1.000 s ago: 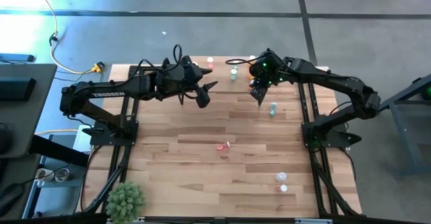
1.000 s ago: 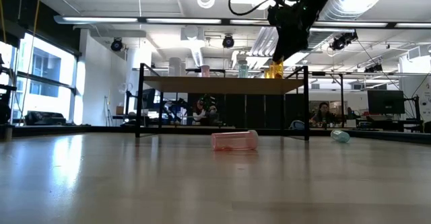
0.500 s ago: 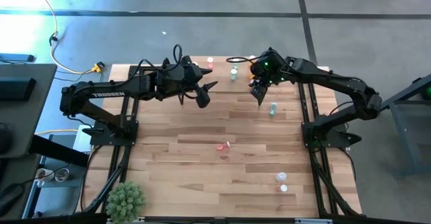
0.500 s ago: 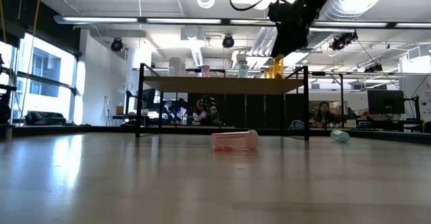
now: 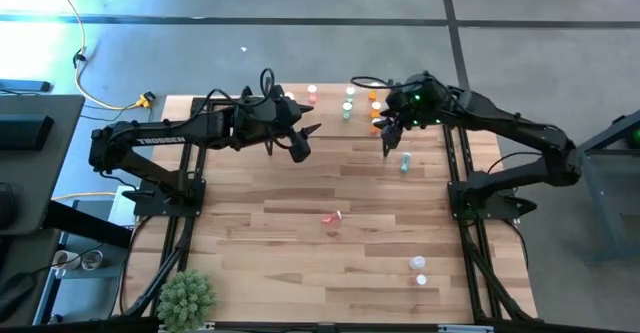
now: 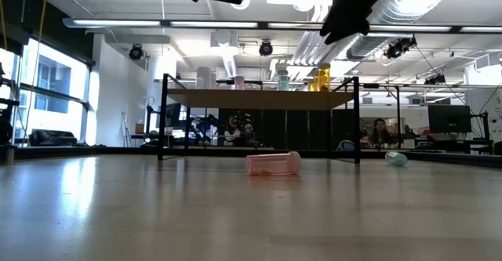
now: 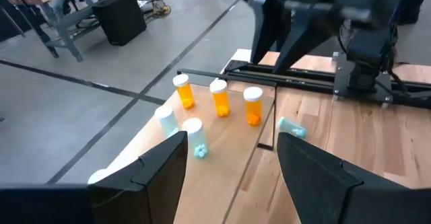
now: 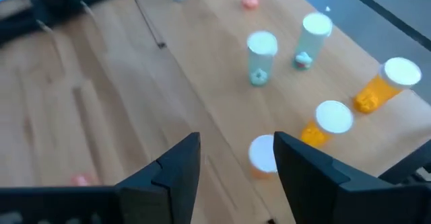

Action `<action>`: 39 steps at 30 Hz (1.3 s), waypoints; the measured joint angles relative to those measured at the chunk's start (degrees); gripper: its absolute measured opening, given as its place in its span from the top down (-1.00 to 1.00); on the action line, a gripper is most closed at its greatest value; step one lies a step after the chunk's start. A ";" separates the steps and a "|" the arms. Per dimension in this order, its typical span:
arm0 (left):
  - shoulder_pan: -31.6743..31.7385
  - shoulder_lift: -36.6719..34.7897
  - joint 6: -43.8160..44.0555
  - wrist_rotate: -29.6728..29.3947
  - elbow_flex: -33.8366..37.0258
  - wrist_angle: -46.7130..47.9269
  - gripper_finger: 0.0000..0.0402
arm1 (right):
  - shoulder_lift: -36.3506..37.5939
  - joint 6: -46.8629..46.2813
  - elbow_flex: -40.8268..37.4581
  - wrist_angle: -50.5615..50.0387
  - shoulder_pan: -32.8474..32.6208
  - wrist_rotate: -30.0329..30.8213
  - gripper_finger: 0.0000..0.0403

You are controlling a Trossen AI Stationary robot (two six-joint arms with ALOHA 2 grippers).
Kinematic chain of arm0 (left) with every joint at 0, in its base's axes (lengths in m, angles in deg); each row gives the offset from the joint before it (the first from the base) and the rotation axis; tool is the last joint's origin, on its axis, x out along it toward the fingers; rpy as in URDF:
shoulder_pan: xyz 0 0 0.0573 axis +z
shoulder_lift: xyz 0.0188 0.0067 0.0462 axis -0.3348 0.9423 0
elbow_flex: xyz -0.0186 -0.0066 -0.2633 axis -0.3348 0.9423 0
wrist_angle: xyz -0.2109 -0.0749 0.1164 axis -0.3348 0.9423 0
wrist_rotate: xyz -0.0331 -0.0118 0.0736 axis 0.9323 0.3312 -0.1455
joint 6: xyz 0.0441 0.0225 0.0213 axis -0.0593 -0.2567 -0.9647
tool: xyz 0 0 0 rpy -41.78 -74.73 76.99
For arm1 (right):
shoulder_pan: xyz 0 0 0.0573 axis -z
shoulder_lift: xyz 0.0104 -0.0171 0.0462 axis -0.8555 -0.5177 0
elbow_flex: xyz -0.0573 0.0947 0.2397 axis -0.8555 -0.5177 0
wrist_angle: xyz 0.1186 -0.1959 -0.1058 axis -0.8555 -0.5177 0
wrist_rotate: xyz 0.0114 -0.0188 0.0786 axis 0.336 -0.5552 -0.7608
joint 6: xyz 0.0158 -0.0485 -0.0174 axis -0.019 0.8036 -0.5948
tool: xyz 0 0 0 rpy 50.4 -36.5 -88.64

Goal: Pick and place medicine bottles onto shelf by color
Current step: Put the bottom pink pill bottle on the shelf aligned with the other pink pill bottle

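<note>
Jaws spread and empty above the shelf

We see both grippers open, holding nothing. Our right gripper [image 5: 388, 149] hangs by the shelf [image 7: 229, 140], where three orange bottles [image 7: 219, 97] stand grouped by color. Our left gripper [image 5: 303, 143] waits nearby. A pink bottle [image 6: 273, 163] lies unsorted on the table [image 5: 260, 233]
</note>
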 joint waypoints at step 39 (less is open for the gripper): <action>0.00 -4.63 -11.56 0.15 0.02 7.66 -0.07 | 4.16 -63.62 -0.07 -23.09 -35.51 4.69 0.11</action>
